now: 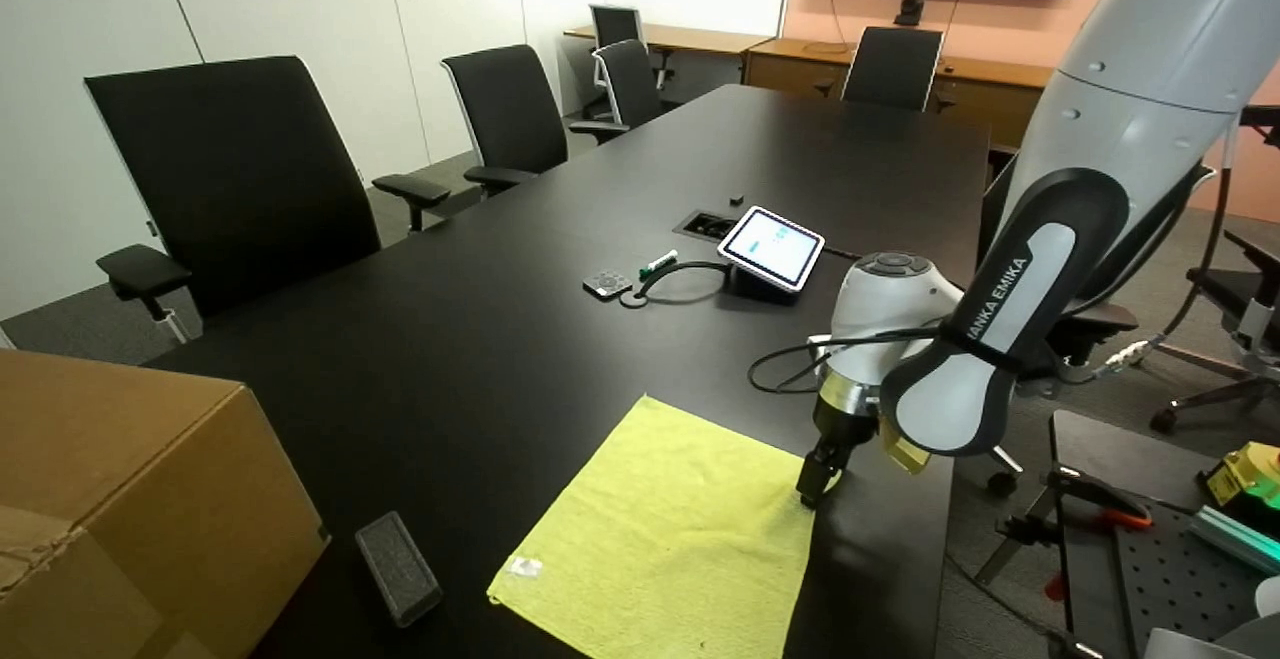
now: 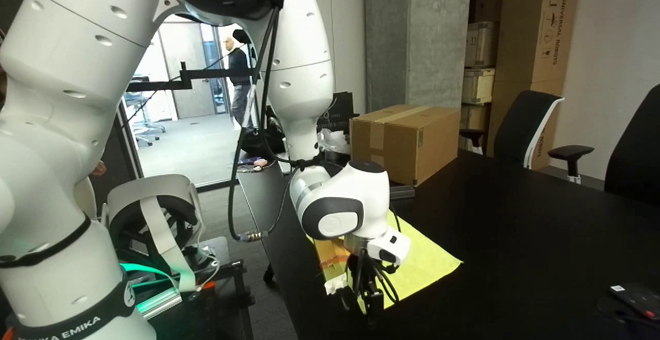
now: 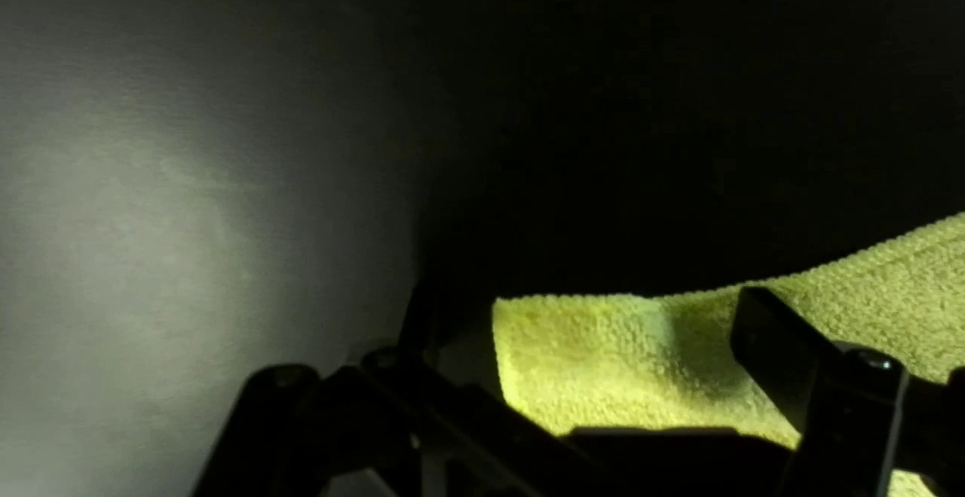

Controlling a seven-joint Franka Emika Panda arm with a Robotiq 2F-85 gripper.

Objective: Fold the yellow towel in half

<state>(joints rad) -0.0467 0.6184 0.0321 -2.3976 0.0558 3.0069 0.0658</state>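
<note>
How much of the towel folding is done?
None yet: the yellow towel lies spread out on the table, and the gripper is down at one corner. In hand: the grab; in the wrist view its fingers stand apart with that corner between them. Left: the whole fold, since neither half lies over the other.

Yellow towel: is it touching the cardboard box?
Apart. An exterior view shows bare black tabletop between the yellow towel and the cardboard box.
</note>
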